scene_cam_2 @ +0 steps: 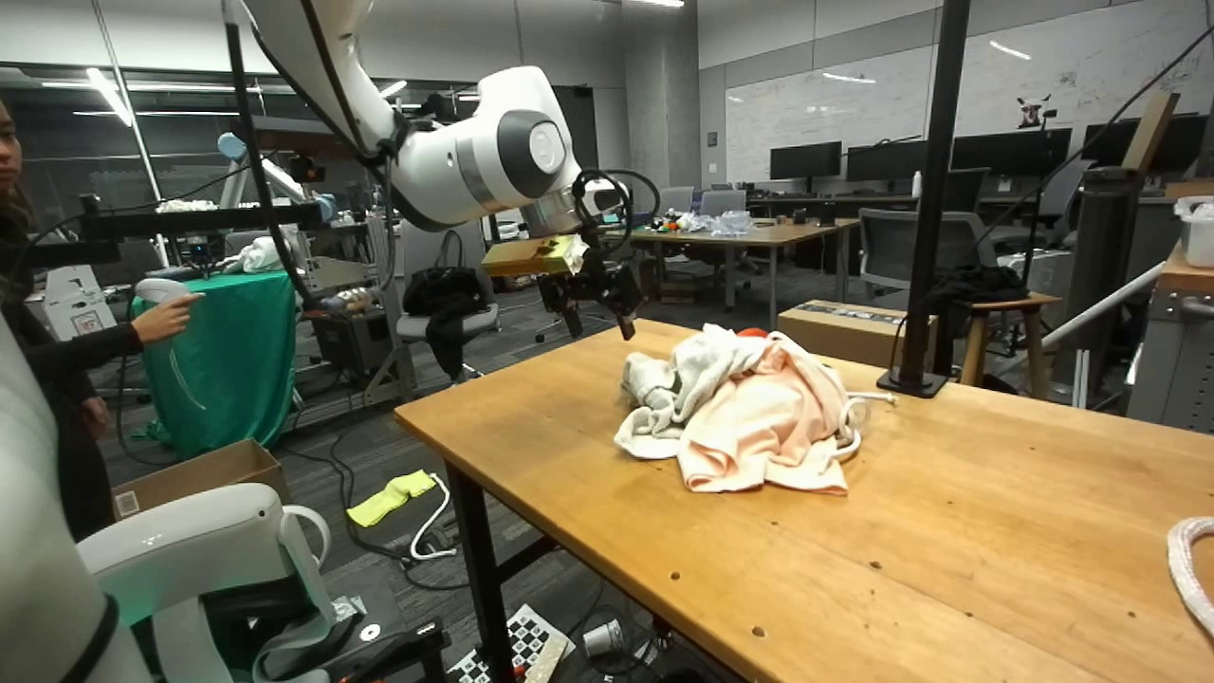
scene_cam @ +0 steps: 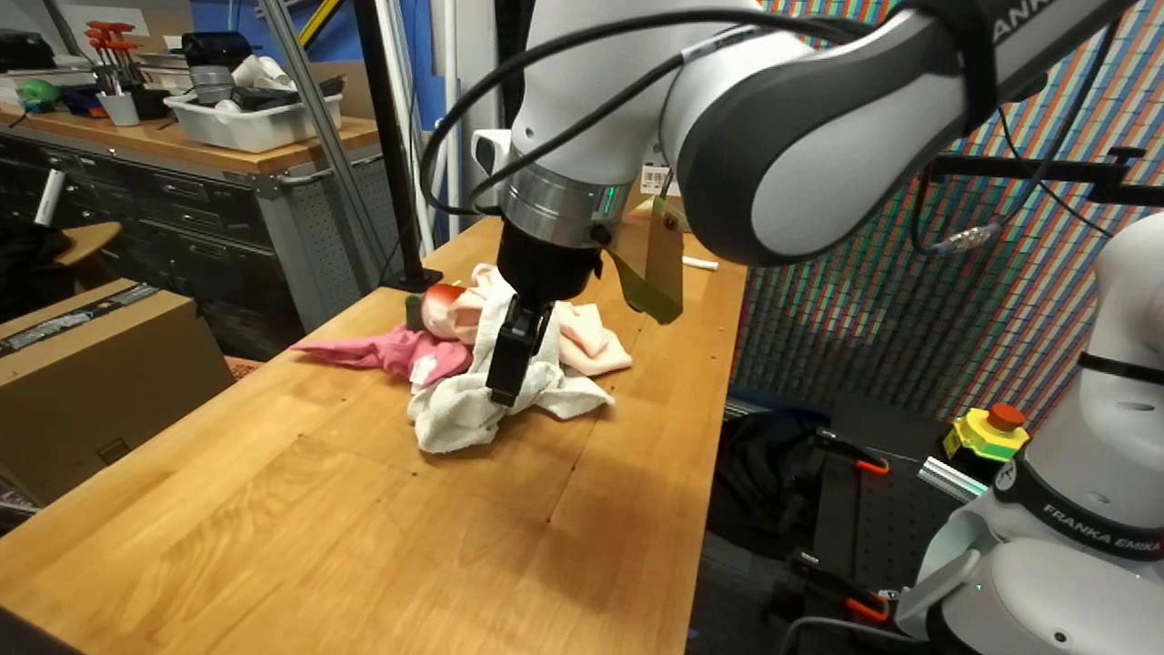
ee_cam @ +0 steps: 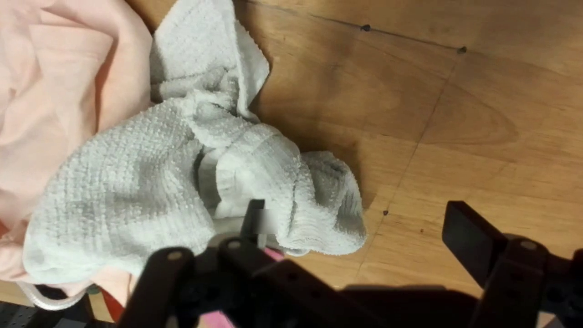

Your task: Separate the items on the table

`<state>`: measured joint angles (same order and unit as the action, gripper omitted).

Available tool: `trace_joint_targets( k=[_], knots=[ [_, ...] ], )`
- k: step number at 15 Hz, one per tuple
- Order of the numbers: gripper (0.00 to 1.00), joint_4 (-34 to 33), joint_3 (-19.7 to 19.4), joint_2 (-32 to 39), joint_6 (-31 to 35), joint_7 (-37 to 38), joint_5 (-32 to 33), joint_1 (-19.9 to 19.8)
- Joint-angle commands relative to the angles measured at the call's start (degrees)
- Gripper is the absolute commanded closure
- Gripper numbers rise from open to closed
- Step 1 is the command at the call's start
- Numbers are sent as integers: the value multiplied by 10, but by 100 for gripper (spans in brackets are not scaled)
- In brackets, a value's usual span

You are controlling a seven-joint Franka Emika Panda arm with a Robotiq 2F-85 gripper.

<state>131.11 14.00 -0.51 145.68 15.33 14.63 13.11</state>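
The wooden table (scene_cam: pixel 273 537) carries a tangled heap (scene_cam_2: pixel 730 403), closer to the long edge where a black post (scene_cam_2: pixel 931 237) stands than to the opposite one. Largest in the heap is a peach cloth (scene_cam_2: pixel 768 427), loosely folded. A white towel (ee_cam: pixel 123 191) lies partly over it, on the side toward the short edge seen in an exterior view. Near the towel hangs the pincer (ee_cam: pixel 355 212), released, its fingers spread wide; in the wrist view one shows over the towel, the other over the table top. Beside the towel is a pink cloth (scene_cam: pixel 391 353), its pointed end toward the long edge with the post. Well apart from the heap, a white rope (scene_cam_2: pixel 1184 569) is cut off by the border of an exterior view. A white cord (ee_cam: pixel 52 304) loops out beside the peach cloth. A red item (scene_cam: pixel 442 296) shows in part next to the pink cloth; what it is, I cannot tell.
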Motion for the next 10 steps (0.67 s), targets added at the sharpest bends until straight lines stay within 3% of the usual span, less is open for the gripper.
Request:
trace_joint_targets(
  k=[1, 10],
  knots=[
    [0, 16, -3, 14, 39, 68, 79, 1],
    [0, 16, -27, 50, 69, 274, 328, -1]
  ],
)
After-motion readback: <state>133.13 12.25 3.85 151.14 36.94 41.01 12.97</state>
